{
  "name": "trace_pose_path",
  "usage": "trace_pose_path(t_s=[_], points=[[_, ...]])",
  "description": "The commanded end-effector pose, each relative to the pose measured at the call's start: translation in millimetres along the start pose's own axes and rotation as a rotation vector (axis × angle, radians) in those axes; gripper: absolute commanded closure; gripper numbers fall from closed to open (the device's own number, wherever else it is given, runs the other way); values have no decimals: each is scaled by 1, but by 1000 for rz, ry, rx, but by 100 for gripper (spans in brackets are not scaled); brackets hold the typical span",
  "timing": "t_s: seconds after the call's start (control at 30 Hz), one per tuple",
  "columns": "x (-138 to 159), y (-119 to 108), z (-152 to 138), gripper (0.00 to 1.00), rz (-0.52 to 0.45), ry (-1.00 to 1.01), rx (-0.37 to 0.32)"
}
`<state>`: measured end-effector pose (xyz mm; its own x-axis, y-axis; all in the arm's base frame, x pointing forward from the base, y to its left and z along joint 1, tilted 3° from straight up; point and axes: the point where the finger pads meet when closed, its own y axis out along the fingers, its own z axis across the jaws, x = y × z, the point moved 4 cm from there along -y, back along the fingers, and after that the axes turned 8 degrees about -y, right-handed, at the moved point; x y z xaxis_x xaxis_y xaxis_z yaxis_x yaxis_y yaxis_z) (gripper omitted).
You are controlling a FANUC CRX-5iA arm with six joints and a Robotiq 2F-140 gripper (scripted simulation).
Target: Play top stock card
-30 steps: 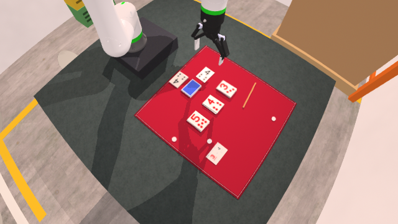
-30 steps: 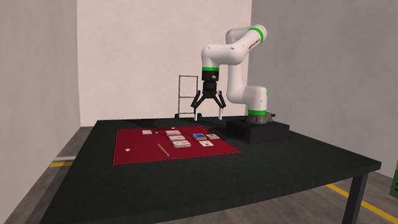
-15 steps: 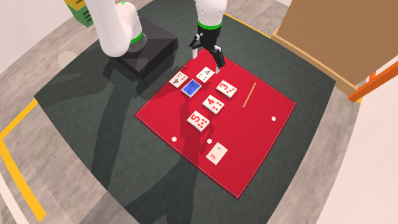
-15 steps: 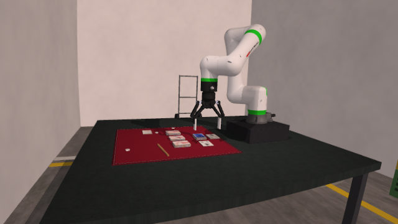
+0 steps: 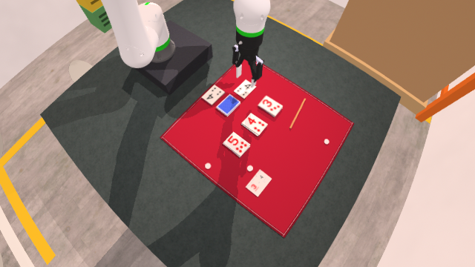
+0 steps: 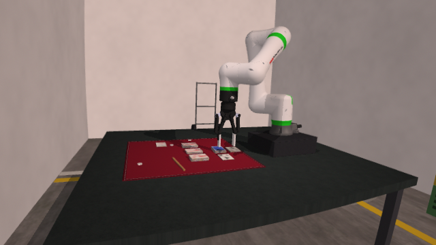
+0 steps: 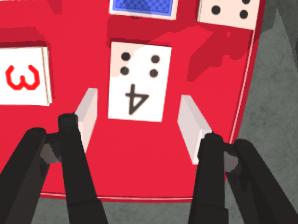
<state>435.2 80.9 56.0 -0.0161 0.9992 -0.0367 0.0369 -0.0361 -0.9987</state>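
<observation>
The face-down stock (image 5: 228, 104) has a blue back and lies near the back of the red card cloth (image 5: 260, 148). A face-up black 4 (image 5: 245, 88) lies flat on the cloth beside it. My gripper (image 5: 246, 78) hangs straight down over this black 4 (image 7: 137, 83), half open, with a finger on each side and a gap to the card's edges. A second black 4 (image 5: 213, 94) lies left of the stock. Three piles run in a row: red 3 (image 5: 270, 106), red 4 (image 5: 254, 124), red 5 (image 5: 236, 144).
A wooden pencil (image 5: 297, 113) lies on the cloth's right part. Two white chips (image 5: 326, 141) (image 5: 208, 165) (image 5: 250, 168) sit near the front, a third toward the cloth's right corner. A loose card (image 5: 258, 182) lies at the front edge. The robot base block (image 5: 174, 63) stands behind the cloth.
</observation>
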Motion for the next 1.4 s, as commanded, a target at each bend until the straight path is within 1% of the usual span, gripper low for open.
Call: trace_pose_path(t_s=[0.0, 0.37, 0.43, 0.77, 0.93, 1.37], points=[[0, 2, 0, 50, 0, 0, 0], [0, 25, 0, 50, 0, 0, 0], [0, 25, 0, 50, 0, 0, 0], [0, 43, 0, 50, 0, 0, 0], [0, 47, 0, 50, 0, 0, 0], [0, 48, 0, 50, 0, 0, 0]])
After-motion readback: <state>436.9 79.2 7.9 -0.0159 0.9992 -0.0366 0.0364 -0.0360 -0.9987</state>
